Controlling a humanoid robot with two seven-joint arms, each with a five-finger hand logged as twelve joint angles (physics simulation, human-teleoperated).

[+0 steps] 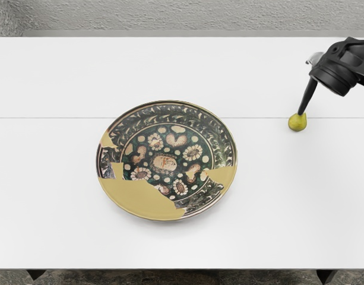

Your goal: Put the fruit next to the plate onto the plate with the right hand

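- The right hand (pixel 339 68) is up in the top right corner, its arm coming in off the right edge, hanging above the white worktop (pixel 63 77).
- One long dark finger (pixel 306 95) reaches down at a slant, and its tip meets the top of the fruit (pixel 297 122). That's a touch, not a grip.
- Nothing is wrapped round the fruit, so the hand is released and carrying nothing.
- The fruit is small and yellow-green, sitting on the worktop well to the right of the plate (pixel 140 202), clear of its rim.
- The plate lies flat mid-worktop, dark green pattern with gold patches.
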